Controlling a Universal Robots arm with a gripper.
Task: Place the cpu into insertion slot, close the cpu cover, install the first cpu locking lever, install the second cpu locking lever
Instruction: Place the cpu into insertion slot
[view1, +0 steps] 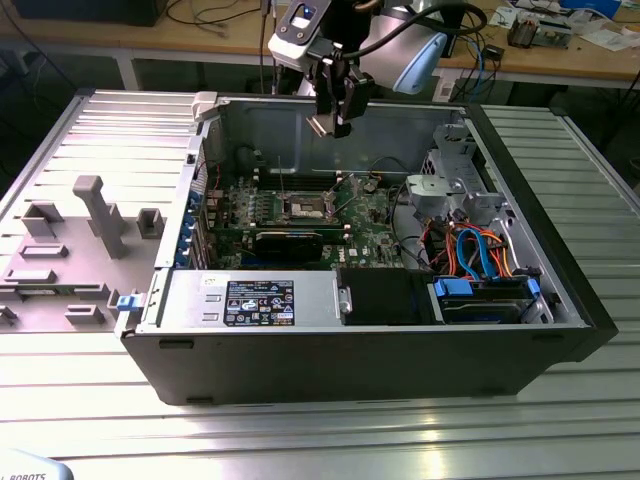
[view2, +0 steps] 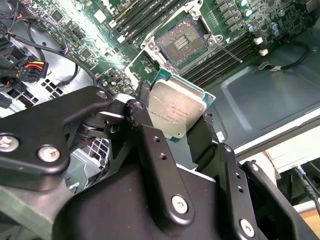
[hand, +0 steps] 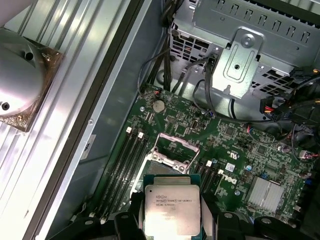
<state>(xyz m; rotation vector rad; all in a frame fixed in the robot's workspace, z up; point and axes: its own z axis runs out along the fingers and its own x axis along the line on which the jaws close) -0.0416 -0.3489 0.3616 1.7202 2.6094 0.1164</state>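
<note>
Silver-grey chip (view2: 176, 112), gripped edgewise by the black claw (view2: 175, 111). Position: above the green board (view2: 90, 45), clear of the uncovered socket (view2: 181, 42).

open case (view1: 540, 330) on table (view1: 300, 440) | motherboard (view1: 370, 225) flat inside case | insertion slot (view1: 305, 207) mid-board, between memory slots (hand: 125, 160) | cpu (hand: 171, 210) gripped in gripper (view1: 330, 125), above board, apart from slot | drive cage (view1: 450, 190) on exterior view's right of board | fixture plate (view1: 70, 250) outside case, exterior view's left

The arm's black gripper (view1: 333, 124) hung above the open black computer case (view1: 350, 365), clamped on the flat silver-grey cpu (view2: 176, 112).
</note>
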